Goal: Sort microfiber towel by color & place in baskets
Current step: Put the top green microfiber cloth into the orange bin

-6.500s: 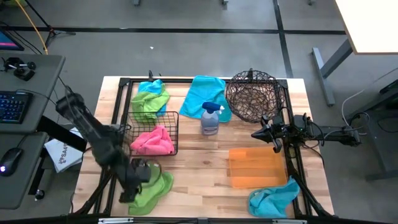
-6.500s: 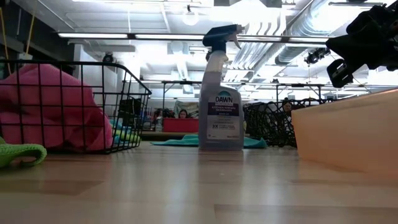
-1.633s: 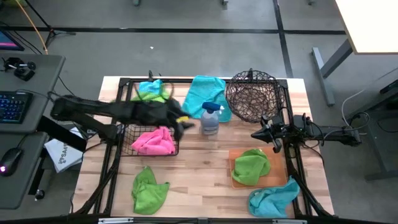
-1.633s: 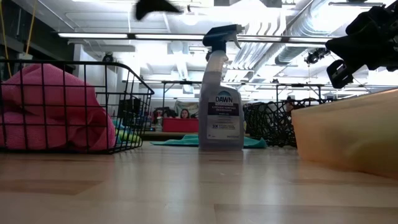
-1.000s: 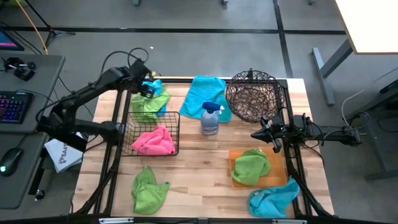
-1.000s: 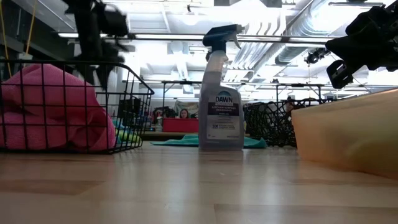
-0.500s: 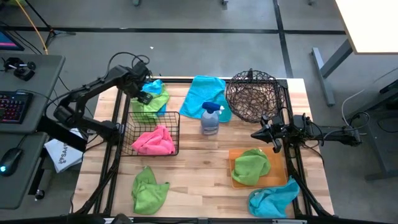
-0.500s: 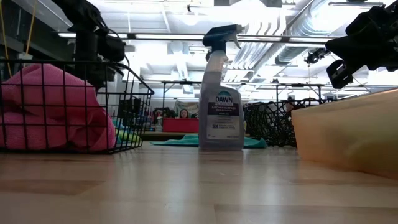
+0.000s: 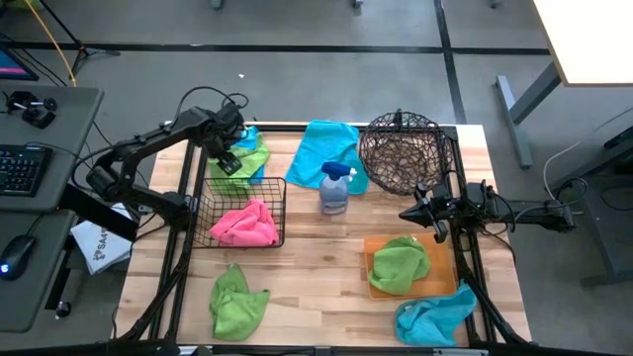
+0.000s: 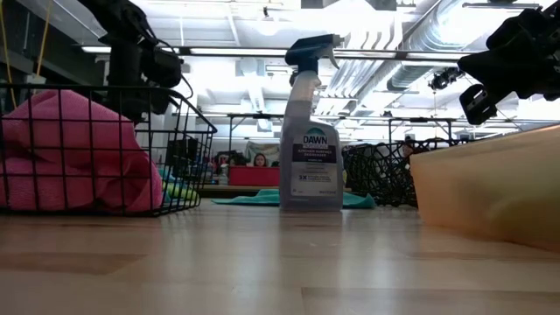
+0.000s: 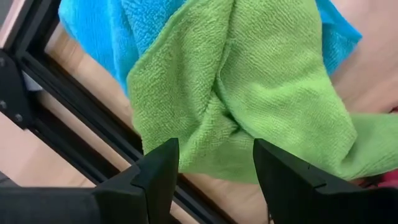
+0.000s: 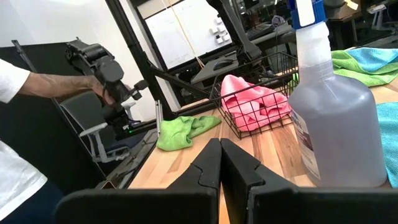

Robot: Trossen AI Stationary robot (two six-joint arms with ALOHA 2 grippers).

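**Q:** Left side first. Where were your jaws?

**A:** My left gripper [image 9: 229, 156] hung over the far-left corner of the table, jaws released and empty. In the left wrist view a green towel [image 11: 249, 87] lay directly below and between my fingers [image 11: 158, 171], on top of a blue towel [image 11: 99, 37]. The black wire basket [image 9: 265, 188] sat just beside the jaws on the near side, holding a pink towel [image 9: 242, 223]. A second green towel [image 9: 237, 305] lay well apart from them at the near edge.

**Q:** And moving right?

**A:** A spray bottle [image 9: 334, 188] stood mid-table just in front of a larger blue towel [image 9: 326, 148]. My right gripper [image 9: 422, 211] waited with jaws clenched on nothing. The woven bowl basket [image 9: 401, 153] sat just beyond them; the orange tray [image 9: 381, 287], carrying a green towel, just nearer. Another blue towel [image 9: 435, 316] lay at the near-right corner.
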